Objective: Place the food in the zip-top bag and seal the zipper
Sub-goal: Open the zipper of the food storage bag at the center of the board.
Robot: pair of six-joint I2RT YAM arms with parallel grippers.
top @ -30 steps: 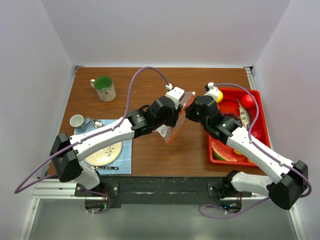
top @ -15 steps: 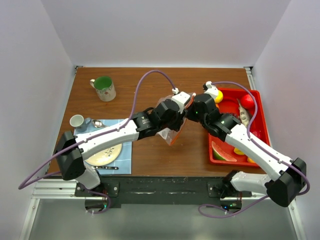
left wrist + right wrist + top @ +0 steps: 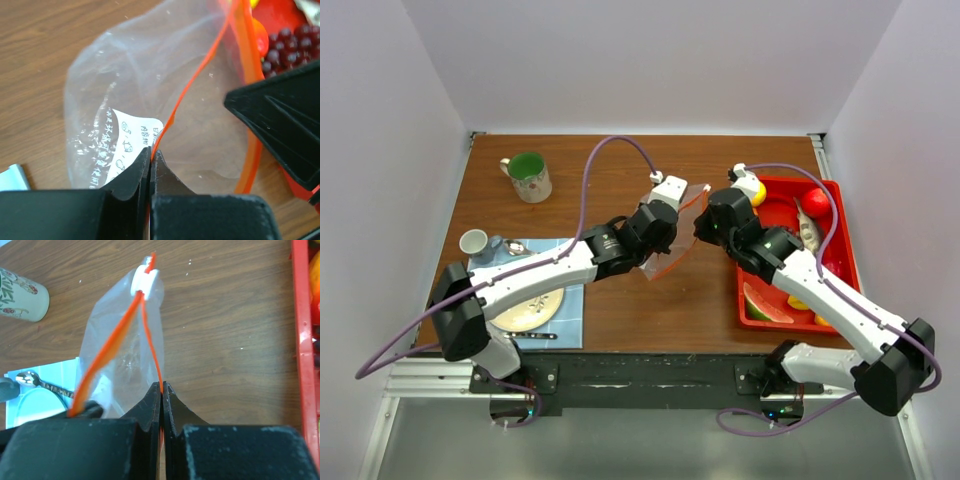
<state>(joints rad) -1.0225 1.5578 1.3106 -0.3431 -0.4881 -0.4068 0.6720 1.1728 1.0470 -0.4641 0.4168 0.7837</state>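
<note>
The clear zip-top bag (image 3: 672,245) hangs between my two grippers above the table, its mouth spread open. My left gripper (image 3: 151,152) is shut on one side of the orange-red zipper (image 3: 192,82). My right gripper (image 3: 161,385) is shut on the other side of the strip (image 3: 150,335). The zipper's white slider (image 3: 145,282) sits at the far end. The bag looks empty apart from a printed paper label (image 3: 127,137). The food lies in the red tray (image 3: 840,200): lemon (image 3: 757,193), apple (image 3: 815,203), fish (image 3: 807,230), watermelon wedge (image 3: 765,305) and grapes (image 3: 285,45).
A green mug (image 3: 528,177) stands at the back left. A small cup (image 3: 475,243), a spoon (image 3: 30,380) and a cream plate (image 3: 528,308) sit on a blue mat at the front left. The red tray's wall (image 3: 302,340) is close on the right.
The left gripper has closed on the strip, and the right gripper is still shut. The bag's mouth has spread wider and the bag has lifted flatter.
</note>
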